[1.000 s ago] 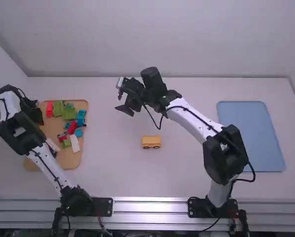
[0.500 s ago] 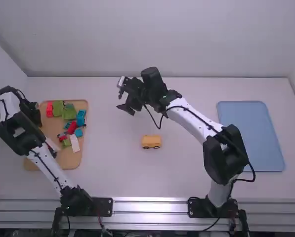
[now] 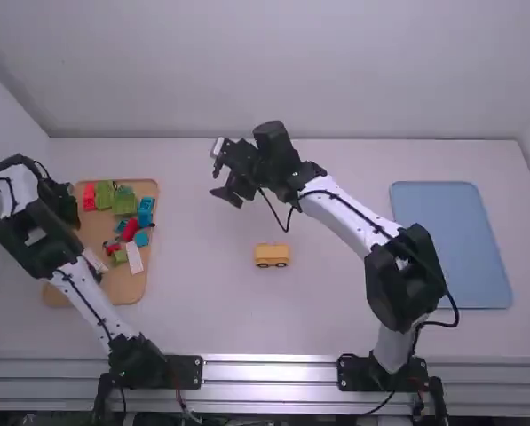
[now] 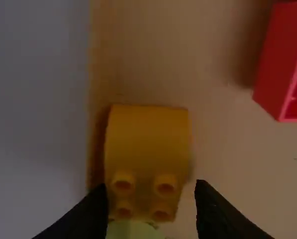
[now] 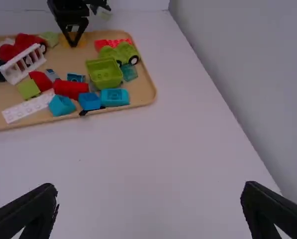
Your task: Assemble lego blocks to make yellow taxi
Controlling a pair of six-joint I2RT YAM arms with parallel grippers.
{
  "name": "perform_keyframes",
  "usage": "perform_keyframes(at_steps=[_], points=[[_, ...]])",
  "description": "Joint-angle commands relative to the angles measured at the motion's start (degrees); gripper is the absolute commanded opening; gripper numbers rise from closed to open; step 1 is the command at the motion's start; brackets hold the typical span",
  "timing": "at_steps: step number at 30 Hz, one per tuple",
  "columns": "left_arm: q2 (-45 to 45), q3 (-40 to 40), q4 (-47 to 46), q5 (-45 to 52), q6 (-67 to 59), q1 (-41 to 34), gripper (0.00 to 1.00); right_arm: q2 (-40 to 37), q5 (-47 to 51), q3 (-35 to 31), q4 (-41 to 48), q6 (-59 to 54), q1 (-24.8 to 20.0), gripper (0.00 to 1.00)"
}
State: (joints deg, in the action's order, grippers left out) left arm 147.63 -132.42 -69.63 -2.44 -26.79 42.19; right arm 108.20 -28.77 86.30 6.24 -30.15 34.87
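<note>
yellow taxi base (image 3: 272,256), wheels on, sits upright on the white table (image 3: 202,311), a little below the centre of the high view and well apart from both trays. that much of the taxi looks done: a low body on its wheels. whether anything is stacked on it already is hard to tell from so far above.

what seems left is the upper part. a curved yellow block (image 4: 147,134) with four studs at one end lies on the wooden tray (image 3: 122,288) at the left of the high view, and i'd guess it is meant for the taxi's bonnet or roof. the left gripper (image 4: 150,191) is right over it with its fingers spread, one along each side of the studded end, a gap showing on one side, so the block isn't pinched. a red block (image 4: 282,64) is near it, apart.

the right gripper (image 5: 149,191) has its fingers wide apart with nothing between them, above the table, near the upper middle of the high view. picking the curved block, carrying it over and pressing it on all look to be ahead, so i'd call the build partway along.
</note>
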Motion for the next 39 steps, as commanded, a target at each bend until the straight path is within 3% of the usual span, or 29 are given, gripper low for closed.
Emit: perform_keyframes(at_steps=[1,12,22,31,34,37,39], points=[[-1.3,0.6,-0.4,1.3,0.4,-1.5,0.45,-1.8,0.0,1.8,0.2,0.3,0.0,0.99],[-1.3,0.6,1.2,1.6,3.4,-3.2,0.46,-1.8,0.3,1.8,0.7,0.3,0.0,0.99],[-1.3,0.6,-0.1,1.3,5.2,-3.2,0.39,-1.8,0.3,1.8,0.7,0.3,0.0,0.99],[-1.3,4.2,0.6,1.4,9.4,-3.2,0.51,-1.8,0.3,1.8,0.7,0.3,0.0,0.99],[-1.3,5.3,1.8,1.5,10.2,-3.2,0.44,-1.8,0.3,1.8,0.6,0.3,0.0,0.99],[-1.3,5.3,2.0,1.6,11.0,-3.2,0.28,-1.8,0.3,1.8,0.7,0.2,0.0,0.99],[-1.3,5.0,1.6,1.7,11.6,-3.2,0.24,-1.8,0.3,1.8,0.7,0.2,0.0,0.99]])
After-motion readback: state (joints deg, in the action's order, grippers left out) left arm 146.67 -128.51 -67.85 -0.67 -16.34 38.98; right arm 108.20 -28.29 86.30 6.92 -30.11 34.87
